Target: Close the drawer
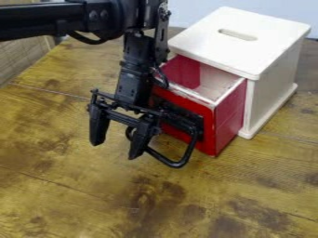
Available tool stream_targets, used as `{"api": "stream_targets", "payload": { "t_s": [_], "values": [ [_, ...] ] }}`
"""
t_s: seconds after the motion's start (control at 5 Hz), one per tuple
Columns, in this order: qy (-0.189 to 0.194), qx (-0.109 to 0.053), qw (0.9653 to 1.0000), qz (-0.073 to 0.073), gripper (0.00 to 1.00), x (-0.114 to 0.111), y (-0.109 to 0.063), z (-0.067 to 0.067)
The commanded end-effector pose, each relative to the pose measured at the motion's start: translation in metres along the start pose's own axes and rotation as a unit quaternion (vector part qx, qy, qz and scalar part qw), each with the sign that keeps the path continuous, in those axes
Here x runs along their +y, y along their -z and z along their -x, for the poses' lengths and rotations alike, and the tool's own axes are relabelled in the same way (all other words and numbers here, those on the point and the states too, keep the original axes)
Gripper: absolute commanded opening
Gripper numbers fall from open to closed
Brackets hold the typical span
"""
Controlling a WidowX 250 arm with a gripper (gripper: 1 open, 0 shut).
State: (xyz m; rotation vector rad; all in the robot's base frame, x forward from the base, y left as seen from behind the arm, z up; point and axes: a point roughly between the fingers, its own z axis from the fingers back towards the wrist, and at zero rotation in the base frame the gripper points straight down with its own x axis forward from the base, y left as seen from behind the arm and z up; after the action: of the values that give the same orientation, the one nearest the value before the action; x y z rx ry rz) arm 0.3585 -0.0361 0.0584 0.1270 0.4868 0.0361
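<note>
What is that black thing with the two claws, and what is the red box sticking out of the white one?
The black thing is a robot arm, and the two claws are its gripper, which works like a hand. The claws are spread open and hold nothing. There is only one picture, taken from a camera looking down at the wooden table from the front. The white box is a little cabinet with a slot on top. The red box is its drawer, pulled partway out, so you can see its pale wood inside. The black loop on its front is the handle. The gripper sits right in front of the drawer, probably ready to push it shut.
</note>
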Motion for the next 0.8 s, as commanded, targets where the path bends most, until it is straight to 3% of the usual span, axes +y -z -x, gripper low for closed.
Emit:
{"api": "stream_targets", "payload": {
  "t_s": [0.0,0.6],
  "values": [
    [-0.023,-0.009,0.9997,-0.001,1.0,-0.029,0.018,-0.014],
    [-0.018,0.018,0.9997,-0.006,1.0,-0.062,0.038,-0.022]
  ]
}}
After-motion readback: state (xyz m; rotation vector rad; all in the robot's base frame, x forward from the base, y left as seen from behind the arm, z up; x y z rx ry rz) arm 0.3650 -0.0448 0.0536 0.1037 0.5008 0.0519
